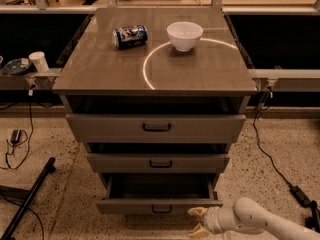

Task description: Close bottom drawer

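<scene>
Floor: speckled terrazzo floor (60,154) is spreading around a grey-brown cabinet (100,69), with dark shelving running behind it.
Cabinet top: a blue can (130,36) is lying on its side toward the cabinet's back left. A white bowl (185,35) is standing upright to the right of it, not touching it. A bright arc of light is curving across the surface in front of the bowl.
Upper drawers: the top drawer (156,128) and middle drawer (159,163) are each showing a black handle on the cabinet's front.
Bottom drawer: the bottom drawer (130,206) is standing pulled out at the cabinet's foot, with its dark interior showing.
Gripper: the gripper (196,221) is hanging low at the cabinet's front right, just below the right end of the bottom drawer's panel. Its pale fingers (196,212) are closing and gripping nothing. Whether they are touching the panel cannot be told.
Arm: the white arm (255,219) is reaching in from the cabinet's lower right.
Left of cabinet: a paper cup (38,61) is standing on a ledge, and a black pole (27,199) is slanting across the floor.
</scene>
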{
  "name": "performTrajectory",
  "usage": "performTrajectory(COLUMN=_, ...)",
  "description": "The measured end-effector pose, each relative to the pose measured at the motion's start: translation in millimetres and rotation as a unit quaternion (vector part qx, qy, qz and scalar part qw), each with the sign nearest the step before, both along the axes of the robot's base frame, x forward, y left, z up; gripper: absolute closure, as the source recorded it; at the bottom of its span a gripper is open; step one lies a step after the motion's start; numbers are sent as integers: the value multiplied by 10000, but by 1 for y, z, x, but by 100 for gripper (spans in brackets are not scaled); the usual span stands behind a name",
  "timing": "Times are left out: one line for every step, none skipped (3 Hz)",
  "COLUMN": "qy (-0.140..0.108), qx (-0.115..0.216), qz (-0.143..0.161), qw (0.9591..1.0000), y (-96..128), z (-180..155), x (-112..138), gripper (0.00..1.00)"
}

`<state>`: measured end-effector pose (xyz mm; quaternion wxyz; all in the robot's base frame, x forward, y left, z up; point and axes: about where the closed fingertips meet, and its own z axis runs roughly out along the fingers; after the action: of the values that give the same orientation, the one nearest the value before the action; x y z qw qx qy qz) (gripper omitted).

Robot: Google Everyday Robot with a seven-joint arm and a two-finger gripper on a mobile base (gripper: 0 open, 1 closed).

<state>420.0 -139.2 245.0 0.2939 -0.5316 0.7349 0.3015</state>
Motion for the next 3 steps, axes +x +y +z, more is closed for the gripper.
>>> performTrajectory(qy=0, qx=0, qz=0, qw=10000, y=0, z=0, x=0, gripper=65)
performTrajectory(qy=0, qx=0, qz=0, qw=10000, y=0, z=0, x=0, gripper=89)
performTrajectory(qy=0, qx=0, qz=0, qw=10000, y=0, z=0, x=0, gripper=100)
